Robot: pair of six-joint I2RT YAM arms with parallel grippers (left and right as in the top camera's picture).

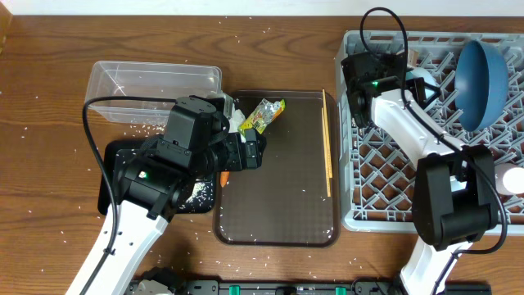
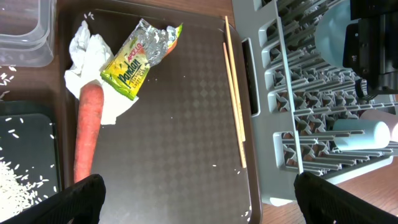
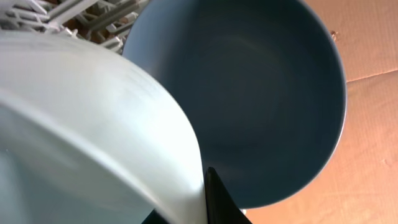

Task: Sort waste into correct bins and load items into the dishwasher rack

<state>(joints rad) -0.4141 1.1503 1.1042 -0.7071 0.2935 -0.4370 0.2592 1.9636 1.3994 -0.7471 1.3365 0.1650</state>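
Note:
My left gripper [image 2: 199,200] hangs open over the brown tray [image 2: 180,143], with nothing between its fingers [image 2: 81,199]. On the tray's far left lie an orange carrot [image 2: 87,134], crumpled white tissue [image 2: 87,56] and a yellow-green wrapper [image 2: 134,62]. Two chopsticks [image 2: 235,99] lie along its right edge. My right gripper [image 3: 199,205] is shut on the rim of the white bowl [image 3: 93,112], close against the upright dark-blue bowl [image 3: 261,93] in the grey rack [image 1: 385,180]. In the overhead view it [image 1: 413,84] reaches over the rack's back.
The clear tub [image 1: 155,86] stands at the back left. The black tray [image 1: 196,195] with white rice lies mostly under my left arm. A light-blue cup [image 2: 367,134] lies in the rack. Rice grains are scattered over the wooden table [image 1: 49,188].

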